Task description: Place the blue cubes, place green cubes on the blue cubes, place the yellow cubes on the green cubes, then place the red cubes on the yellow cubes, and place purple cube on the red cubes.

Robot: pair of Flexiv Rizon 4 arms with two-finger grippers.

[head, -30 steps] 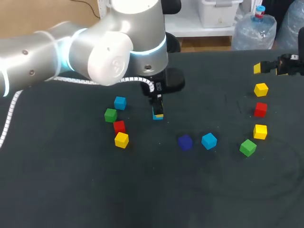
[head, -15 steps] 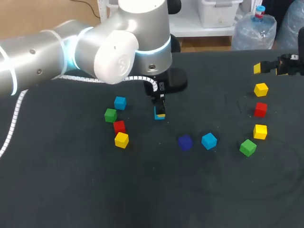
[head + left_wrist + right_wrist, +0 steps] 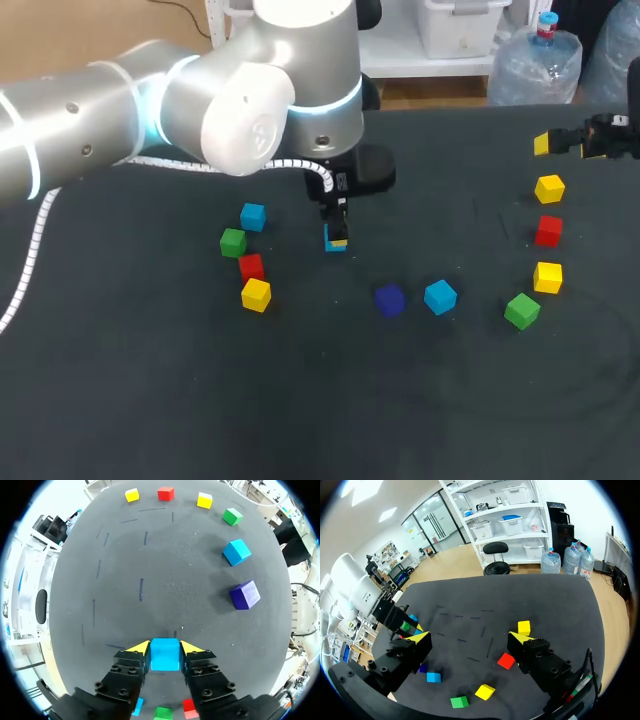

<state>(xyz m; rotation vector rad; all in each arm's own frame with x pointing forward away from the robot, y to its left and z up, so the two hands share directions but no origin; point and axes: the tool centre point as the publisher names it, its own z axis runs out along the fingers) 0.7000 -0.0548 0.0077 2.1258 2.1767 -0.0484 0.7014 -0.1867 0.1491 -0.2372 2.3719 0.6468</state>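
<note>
Three blue cubes [image 3: 440,296], one gripped in left jaws; right jaws wide; perhaps three yellow cubes [image 3: 549,187].

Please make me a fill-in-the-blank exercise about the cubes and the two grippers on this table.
1. The held cube in the left gripper is ____.
2. The middle cube between the two yellow cubes near the right gripper is ____.
3. The right gripper holds nothing and is ____.
Missing words: blue, red, open.

Left gripper [image 3: 165,650] closed on blue cube [image 3: 165,654] — purple cube [image 3: 244,594] ahead
</note>
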